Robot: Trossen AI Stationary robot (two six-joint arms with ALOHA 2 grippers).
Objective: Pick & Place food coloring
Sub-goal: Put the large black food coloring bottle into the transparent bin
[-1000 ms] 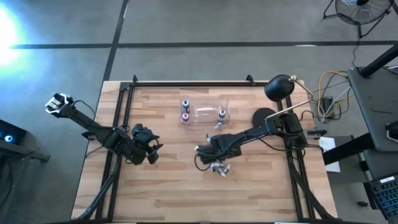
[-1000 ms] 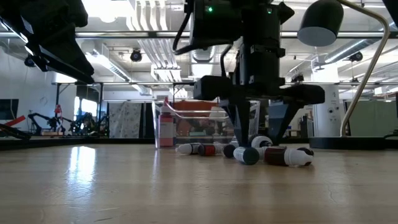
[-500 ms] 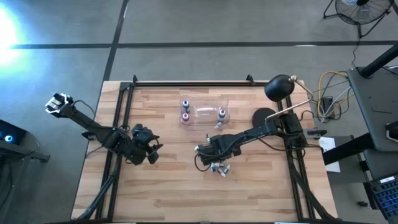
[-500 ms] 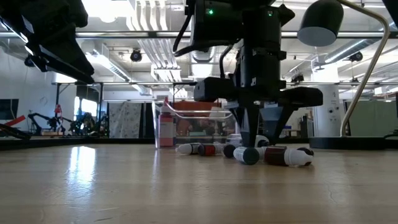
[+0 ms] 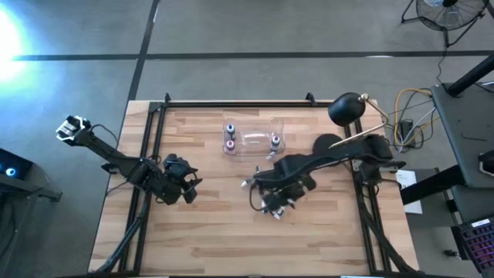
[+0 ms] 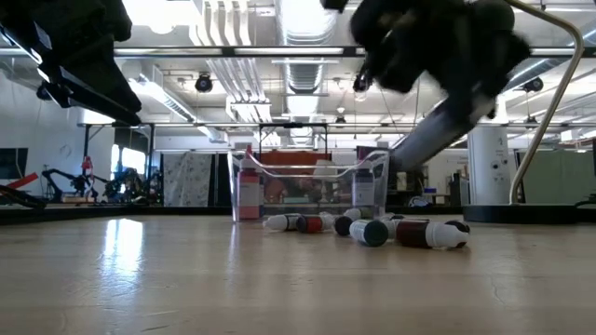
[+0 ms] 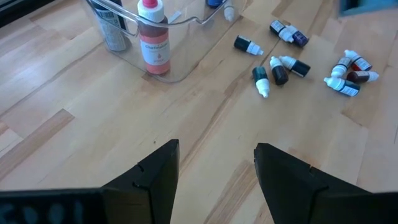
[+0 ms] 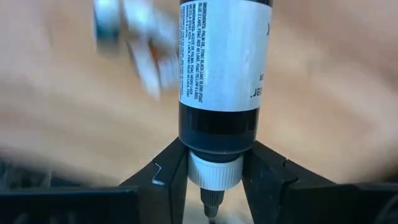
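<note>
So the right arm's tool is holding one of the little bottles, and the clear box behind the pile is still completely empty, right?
Not quite. The right tool does grip a little bottle by its cap end, but the clear box is not empty: the left wrist view shows a pink bottle standing inside it, and the high view shows more.

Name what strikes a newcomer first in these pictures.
The right end effector, raised above the table's middle, grips a small dark dropper bottle with a white label by its white cap. Below lie scattered tiny dropper bottles, beside a clear rectangular plastic box.
</note>
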